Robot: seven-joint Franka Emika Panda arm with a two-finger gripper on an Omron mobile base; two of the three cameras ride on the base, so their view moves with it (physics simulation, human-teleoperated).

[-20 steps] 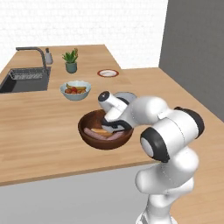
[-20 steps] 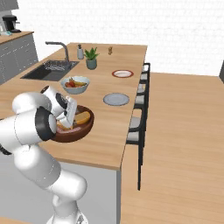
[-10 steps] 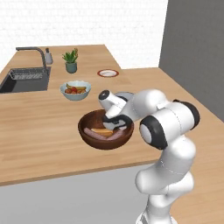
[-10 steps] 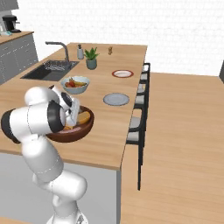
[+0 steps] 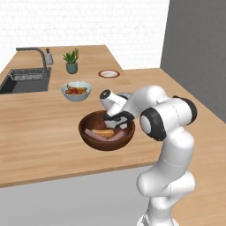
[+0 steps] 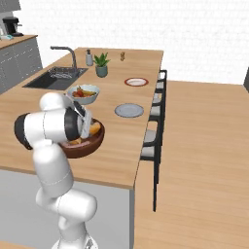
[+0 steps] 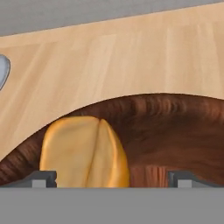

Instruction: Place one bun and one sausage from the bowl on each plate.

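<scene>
- Since a second ago my tool (image 5: 117, 120) has dropped lower into the wooden bowl (image 5: 95, 142), and my elbow has shifted slightly to the left in the left base view; nothing on the bench (image 5: 39, 132) has shifted.
- My tool's jaws are spread wide with nothing between them; in the hand view its fingertips (image 7: 43, 178) straddle a golden bun (image 7: 83, 153) just ahead, lying against the bowl's inner wall.
- In the bowl, a bun (image 5: 103, 132) lies in the middle with pink sausages (image 5: 96, 136) beside it.
- The grey plate (image 6: 129, 110) sits on the bench beyond the bowl, bare; the red-rimmed plate (image 6: 136, 81) is farther back, also bare.
- The pale fruit bowl (image 5: 76, 91) stands just behind the wooden bowl on the sink side.
- A potted plant (image 5: 71, 61), a soap bottle (image 5: 48, 56) and the faucet (image 5: 34, 52) stand by the sink (image 5: 24, 81), well apart from my arm.
</scene>
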